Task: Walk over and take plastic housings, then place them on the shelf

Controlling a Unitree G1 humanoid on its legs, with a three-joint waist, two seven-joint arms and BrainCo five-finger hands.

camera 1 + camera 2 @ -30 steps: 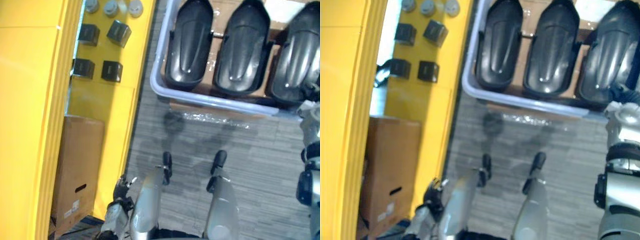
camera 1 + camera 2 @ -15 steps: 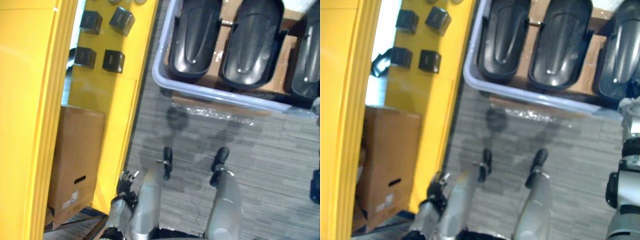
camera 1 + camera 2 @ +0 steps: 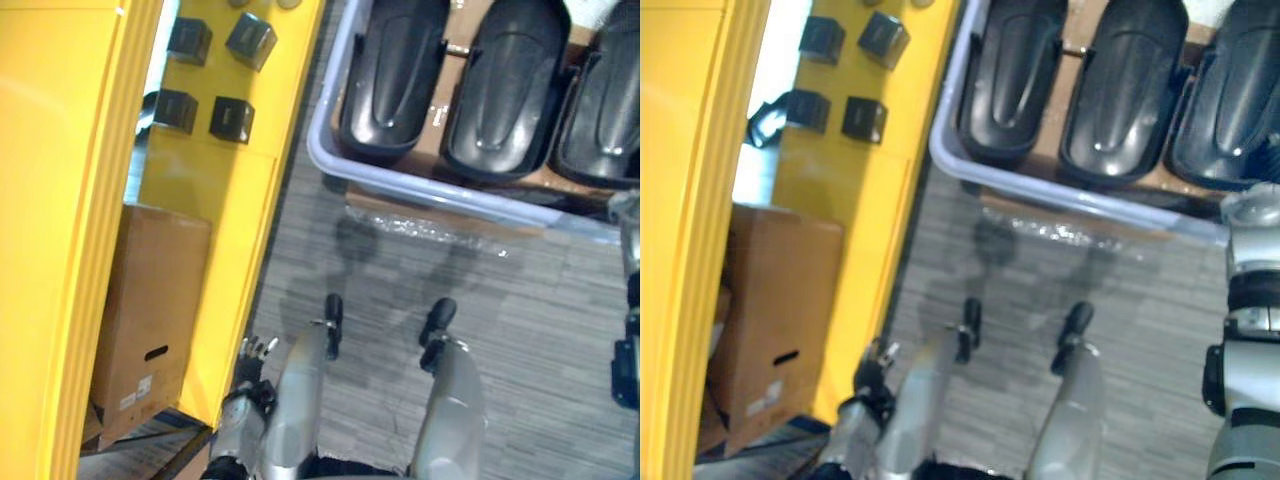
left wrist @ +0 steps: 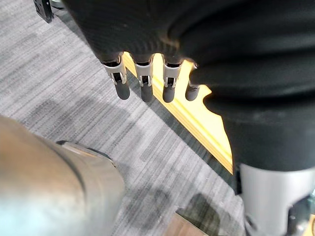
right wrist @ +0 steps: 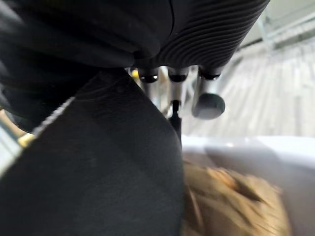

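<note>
Housings (image 3: 497,90), three, black, abreast in pale bin (image 3: 420,192), long axes away from robot, rounded ends nearest. L hand (image 3: 252,362) loose, empty, by yellow shelf (image 3: 60,200); R hand (image 5: 208,101) closing on a housing at bin rim.

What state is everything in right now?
housings: three, lying side by side in the bin, one in the right hand's closing grip.
bin: loaded.
left hand: open, empty.
right hand: closing on a housing.
shelf: holds small black boxes, no housing yet.
cardboard box: stored low in the shelf.
</note>
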